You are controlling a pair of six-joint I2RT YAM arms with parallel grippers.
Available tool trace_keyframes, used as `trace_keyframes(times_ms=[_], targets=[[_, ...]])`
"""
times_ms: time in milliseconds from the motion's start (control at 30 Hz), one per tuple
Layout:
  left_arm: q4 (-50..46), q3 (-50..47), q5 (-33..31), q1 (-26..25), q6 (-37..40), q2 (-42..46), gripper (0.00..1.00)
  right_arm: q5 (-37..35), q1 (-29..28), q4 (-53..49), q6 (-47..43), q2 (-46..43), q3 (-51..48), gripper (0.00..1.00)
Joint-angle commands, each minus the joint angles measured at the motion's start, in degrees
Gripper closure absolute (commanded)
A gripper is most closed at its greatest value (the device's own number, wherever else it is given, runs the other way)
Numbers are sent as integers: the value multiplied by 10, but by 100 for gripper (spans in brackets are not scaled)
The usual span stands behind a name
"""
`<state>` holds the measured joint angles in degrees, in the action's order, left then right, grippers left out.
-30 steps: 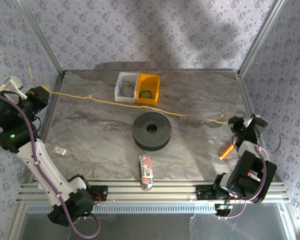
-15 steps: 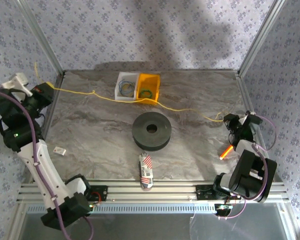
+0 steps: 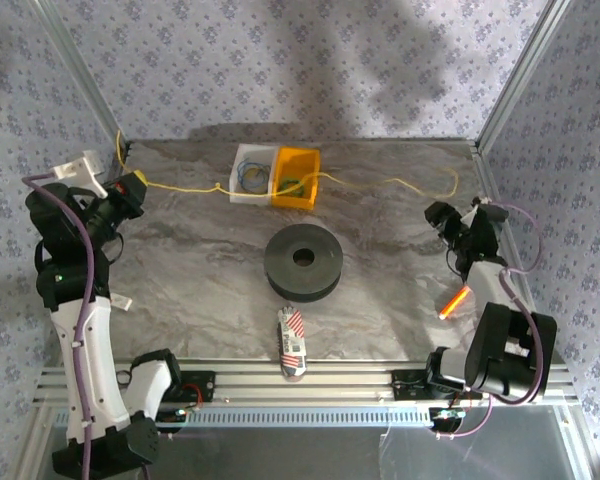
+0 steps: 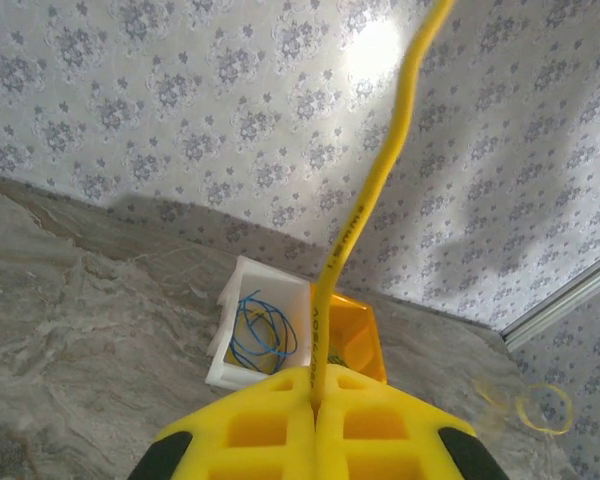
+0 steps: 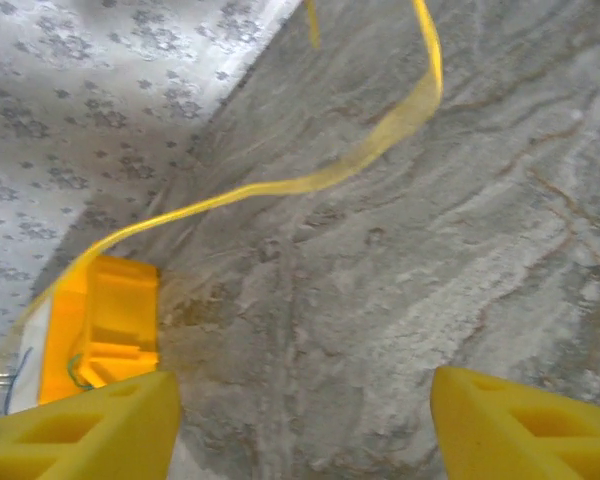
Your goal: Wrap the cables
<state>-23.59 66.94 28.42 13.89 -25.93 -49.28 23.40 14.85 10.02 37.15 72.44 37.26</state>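
The cables are one thin yellow strand (image 3: 185,187). It runs slack from my left gripper (image 3: 132,190) over the two bins to a loose curl near the back right. In the left wrist view the left gripper (image 4: 315,395) is shut on the strand (image 4: 372,185), which rises straight out from between its yellow fingers. My right gripper (image 3: 439,216) stands open at the right side, apart from the strand. In its wrist view nothing lies between the fingers of the right gripper (image 5: 302,430), and the strand (image 5: 310,180) curves over the table beyond them. A black spool (image 3: 303,262) lies flat at mid table.
A white bin (image 3: 235,172) with blue wire and an orange bin (image 3: 310,190) sit side by side at the back. Near the front edge lies a red-and-white striped item (image 3: 292,341). An orange stick (image 3: 454,300) lies by the right arm and a small white piece (image 3: 120,300) by the left.
The right gripper opened and let go of the strand. The freed end sprang toward the back right. The left arm moved inward with its end, and the strand went from taut to slack.
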Motion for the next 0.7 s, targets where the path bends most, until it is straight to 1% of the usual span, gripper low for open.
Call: trace_keyframes(times_ms=[0, 100, 200, 267, 367, 533, 667], targets=[[37, -1, -25, -14, 6, 3, 100, 25, -13, -99, -55, -36, 44, 26], [44, -5, -31, -24, 4, 2, 100, 60, -25, -145, -73, -58, 69, 20], [45, -5, -30, -36, 5, -1, 100, 97, -49, -168, -104, -85, 96, 19], [46, -4, -23, -43, 9, -4, 100, 130, -79, -166, -142, -98, 118, 19], [51, 1, 21, -47, 18, -11, 100, 140, -161, -181, -242, -103, 166, 20], [25, 27, 96, -49, 48, -27, 100, 84, -314, -173, -388, -68, 233, 20], [13, 36, 130, -50, 58, -28, 100, 72, -396, -151, -462, -16, 280, 21]])
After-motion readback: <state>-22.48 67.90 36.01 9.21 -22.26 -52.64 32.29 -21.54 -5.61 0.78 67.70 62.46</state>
